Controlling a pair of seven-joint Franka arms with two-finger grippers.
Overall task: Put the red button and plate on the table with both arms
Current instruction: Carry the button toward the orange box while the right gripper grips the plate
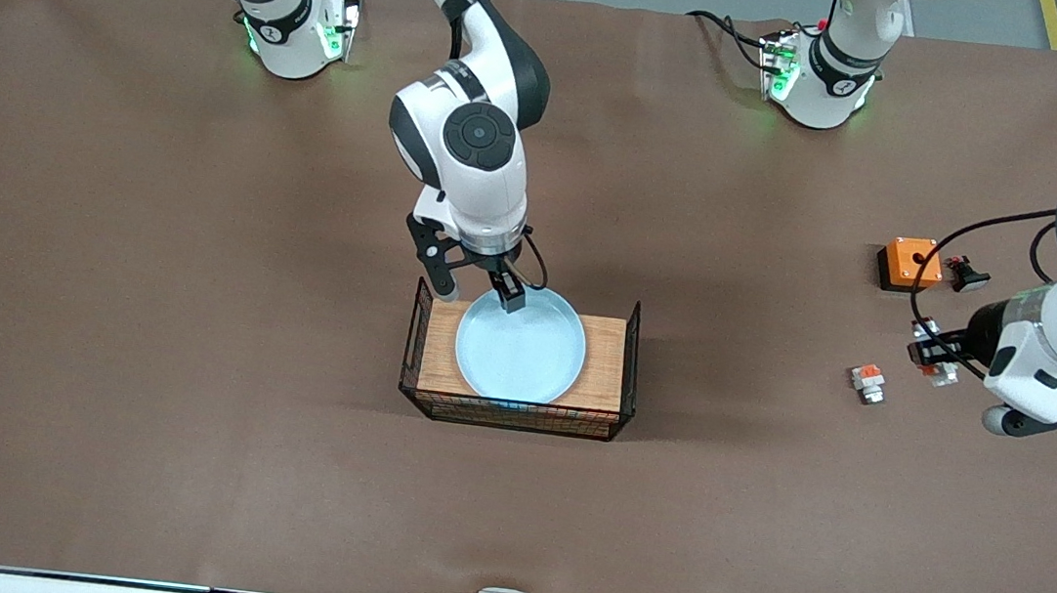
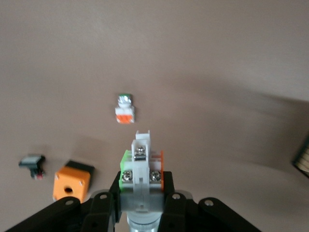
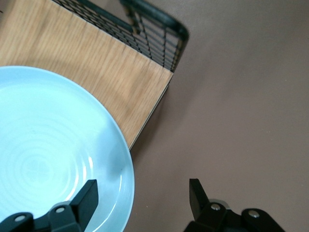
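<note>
The pale-blue plate (image 1: 520, 345) lies on a wooden board (image 1: 602, 363) with black wire ends, mid-table. My right gripper (image 1: 480, 289) is open and astride the plate's rim at the edge toward the robots' bases. In the right wrist view, my right gripper (image 3: 142, 187) has one finger (image 3: 87, 193) over the plate (image 3: 48, 145) and the other outside the rim, over the table (image 3: 241, 96). My left gripper (image 1: 924, 350) is shut on the red button (image 2: 141, 169), a white-grey switch block with green and orange sides, high over the table (image 1: 194, 301) at the left arm's end. It also shows in the left wrist view (image 2: 141, 187).
A stubby white block with an orange top (image 1: 868, 382) lies beside the left gripper, seen too in the left wrist view (image 2: 125, 110). An orange box (image 1: 910, 263) and a black knob (image 1: 968, 276) lie farther from the front camera. The board's wire ends (image 1: 629, 366) stand upright.
</note>
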